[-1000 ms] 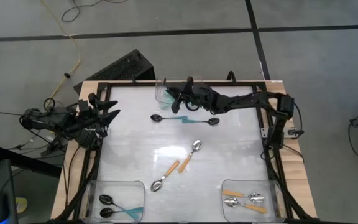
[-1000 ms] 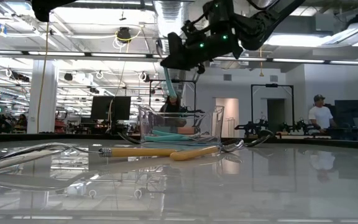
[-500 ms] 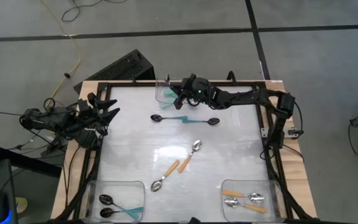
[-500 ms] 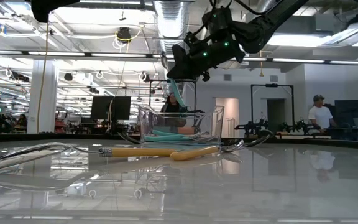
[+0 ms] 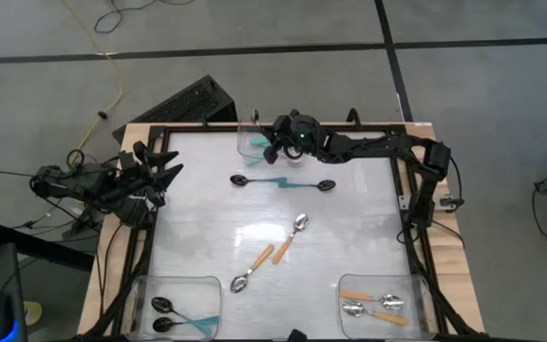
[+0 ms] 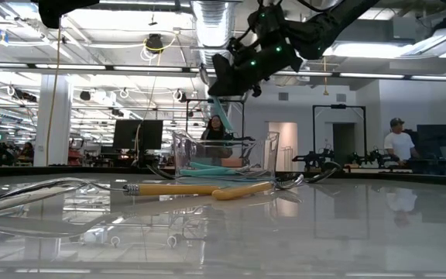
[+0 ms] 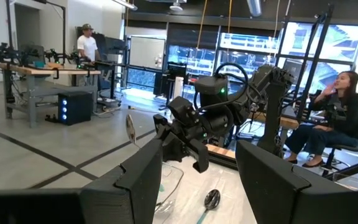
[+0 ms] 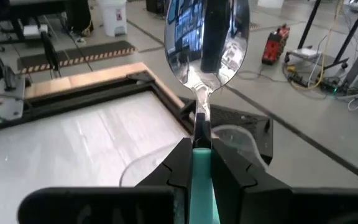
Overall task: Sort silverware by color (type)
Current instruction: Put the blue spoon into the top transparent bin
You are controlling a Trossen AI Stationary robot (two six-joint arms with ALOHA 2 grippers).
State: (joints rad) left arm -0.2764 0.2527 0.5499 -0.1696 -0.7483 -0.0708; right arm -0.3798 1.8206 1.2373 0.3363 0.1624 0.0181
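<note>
Your left gripper (image 5: 166,169) waits released at the counter's (image 5: 207,218) left edge. Your right gripper (image 5: 272,142) grasps a teal-handled silver spoon (image 8: 205,43) over the far clear bin (image 5: 254,142); other spoons lie mid-counter and in the near bins.

Bright, even overhead light; glare on table (image 6: 300,225); soft foreground.

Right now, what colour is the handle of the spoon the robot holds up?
Teal, on the spoon with a silver bowl; clearest in the right wrist view.
</note>
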